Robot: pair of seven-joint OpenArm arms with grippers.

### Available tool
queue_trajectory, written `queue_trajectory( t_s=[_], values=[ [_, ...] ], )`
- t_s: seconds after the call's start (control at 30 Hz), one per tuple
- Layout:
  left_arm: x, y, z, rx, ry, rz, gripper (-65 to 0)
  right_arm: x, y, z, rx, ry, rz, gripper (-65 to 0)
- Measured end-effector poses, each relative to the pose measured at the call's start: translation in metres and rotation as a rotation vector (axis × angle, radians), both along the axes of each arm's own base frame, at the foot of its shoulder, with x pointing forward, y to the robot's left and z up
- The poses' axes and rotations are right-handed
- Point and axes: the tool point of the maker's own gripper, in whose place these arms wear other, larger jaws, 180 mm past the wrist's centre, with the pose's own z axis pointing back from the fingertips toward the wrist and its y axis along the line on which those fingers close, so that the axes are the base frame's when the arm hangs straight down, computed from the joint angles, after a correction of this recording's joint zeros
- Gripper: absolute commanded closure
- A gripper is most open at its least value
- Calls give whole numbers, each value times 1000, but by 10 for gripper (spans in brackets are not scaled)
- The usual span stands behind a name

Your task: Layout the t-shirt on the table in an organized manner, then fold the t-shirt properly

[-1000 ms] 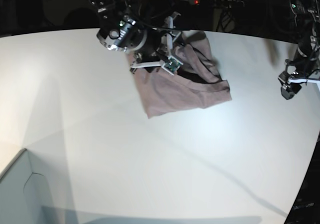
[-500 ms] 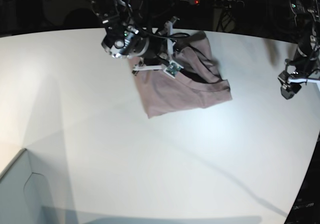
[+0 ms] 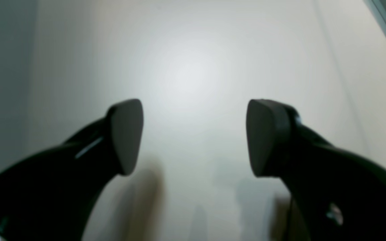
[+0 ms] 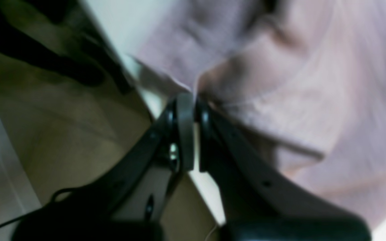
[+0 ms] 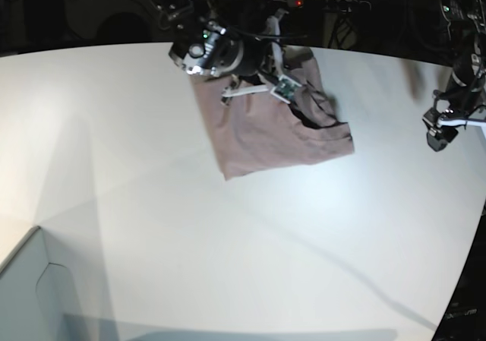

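The mauve-pink t-shirt lies crumpled at the back middle of the white table, with its upper part bunched up. My right gripper is over the shirt's upper right part. In the right wrist view this gripper is shut on an edge of the t-shirt, close to the table's back edge. My left gripper hangs at the table's far right, well away from the shirt. In the left wrist view it is open and empty over the bare table.
A pale grey box corner stands at the front left. The table's curved edge runs down the right side. Cables and a power strip lie in the dark behind the back edge.
My right arm has moved right and toward the back edge, and its gripper has just shut on an edge of the shirt. The left arm has not moved.
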Motion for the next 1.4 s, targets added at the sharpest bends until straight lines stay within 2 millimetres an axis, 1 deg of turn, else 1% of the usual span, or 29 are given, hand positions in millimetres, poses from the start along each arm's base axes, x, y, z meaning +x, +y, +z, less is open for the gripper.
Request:
queue_trajectory(
  t_s=[0.07, 0.23, 0.3, 0.4, 0.47, 0.53, 0.63, 0.7, 0.77, 0.83, 0.9, 1.0, 1.07, 1.13, 1.2, 1.3, 1.4],
  values=[
    [0, 0, 0, 0, 1, 0, -464, -8, 14, 9, 35, -12, 32, 0],
    [0, 0, 0, 0, 1, 0, -465, -29, 39, 16, 55, -16, 129, 0],
    [-2, 0, -1, 1, 3, 1, -466, -31, 43, 18, 57, -22, 153, 0],
    [-7, 0, -4, 0, 17, -1, -467, -34, 43, 13, 50, -9, 159, -5],
    [-10, -1, -7, 0, 26, -2, -467, -35, 42, 8, 38, -1, 164, -56],
    [-11, -1, -7, -2, 28, -3, -467, -34, 42, 6, 29, 3, 167, -128],
    [-12, -4, -8, -8, 28, -1, -468, -34, 42, 7, 30, -1, 169, -256],
    [-16, -16, -14, -44, 63, -25, -476, -35, 42, 10, 36, -5, 166, -333],
    [-19, -34, -16, -87, 91, -64, -516, -37, 42, 20, 62, -22, 153, -372],
    [-18, -51, -13, -124, 95, -98, -556, -32, 35, 32, 71, -62, 148, -377],
    [-17, -69, -9, -162, 93, -126, -578, -29, 28, 42, 72, -104, 143, -377],
    [-15, -93, -8, -220, 82, -142, -580, -24, 6, 41, 36, -119, 115, -377],
    [-19, -107, -12, -257, 100, -156, -580, -14, -12, 36, 5, -122, 72, -377],
    [-21, -121, -16, -293, 112, -166, -580, -2, -35, 29, -41, -129, 25, -377],
    [-22, -140, -18, -328, 125, -200, -581, 8, -53, 26, -71, -133, -21, -377],
    [-22, -166, -22, -365, 139, -249, -581, 14, -69, 23, -89, -128, -70, -377],
    [-22, -182, -25, -367, 151, -294, -581, 20, -82, 21, -106, -128, -107, -377]
  ],
)
